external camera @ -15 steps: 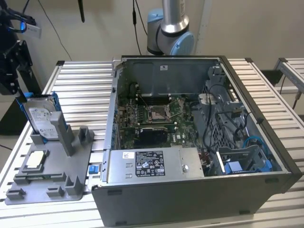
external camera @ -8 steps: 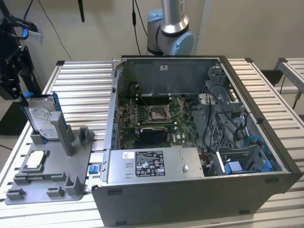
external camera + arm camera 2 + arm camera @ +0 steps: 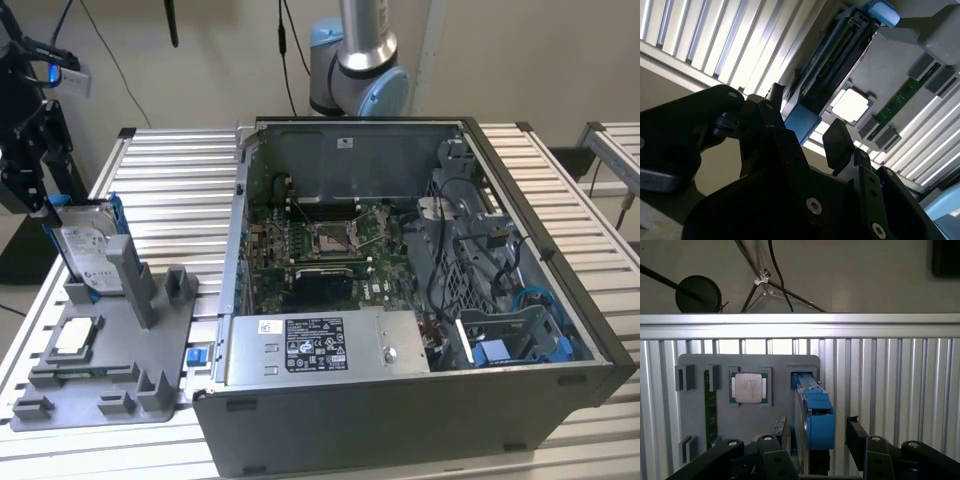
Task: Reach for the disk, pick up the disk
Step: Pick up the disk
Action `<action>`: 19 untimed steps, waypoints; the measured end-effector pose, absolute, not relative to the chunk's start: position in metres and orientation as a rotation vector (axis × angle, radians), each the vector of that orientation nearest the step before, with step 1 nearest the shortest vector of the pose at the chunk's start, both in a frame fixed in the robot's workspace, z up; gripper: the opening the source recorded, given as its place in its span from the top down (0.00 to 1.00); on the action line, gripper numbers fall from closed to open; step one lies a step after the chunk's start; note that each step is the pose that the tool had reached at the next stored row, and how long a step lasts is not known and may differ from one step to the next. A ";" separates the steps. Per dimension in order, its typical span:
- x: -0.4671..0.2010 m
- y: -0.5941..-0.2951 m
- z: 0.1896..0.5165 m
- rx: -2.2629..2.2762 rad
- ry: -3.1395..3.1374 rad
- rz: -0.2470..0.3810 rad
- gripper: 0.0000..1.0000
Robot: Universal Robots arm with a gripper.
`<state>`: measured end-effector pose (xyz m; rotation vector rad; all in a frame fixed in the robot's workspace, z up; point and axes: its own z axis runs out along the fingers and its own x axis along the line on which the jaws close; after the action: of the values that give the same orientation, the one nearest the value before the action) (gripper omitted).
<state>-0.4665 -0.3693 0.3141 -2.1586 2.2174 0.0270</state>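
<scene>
Between parted fingers [image 3: 856, 432], upright disk [image 3: 818, 417], white label [image 3: 88, 252] print illegible

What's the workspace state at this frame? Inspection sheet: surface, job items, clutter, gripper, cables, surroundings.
Surface: slatted aluminium table carrying a grey fixture tray and an open computer case.
Job's things: disk stands on edge in a slot of the tray.
Clutter: square chip and green memory stick seated in the tray beside the disk.
Gripper: gripper open, one finger on each side of the disk's upper end, with a gap on both sides; not gripping.
Cables: black cables hang by the wall; wiring bundle inside the case.
Surroundings: arm base behind the case; second slatted table at the exterior view's right.
</scene>
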 end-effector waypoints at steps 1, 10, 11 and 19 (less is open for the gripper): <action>-0.467 -0.369 0.314 -2.159 2.217 0.027 0.00; -0.466 -0.369 0.310 -2.157 2.215 0.023 0.00; -0.467 -0.369 0.308 -2.156 2.215 0.022 0.00; -0.467 -0.369 0.294 -2.155 2.213 0.018 0.00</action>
<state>-0.4667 -0.3693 0.2941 -2.1548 2.2130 0.0181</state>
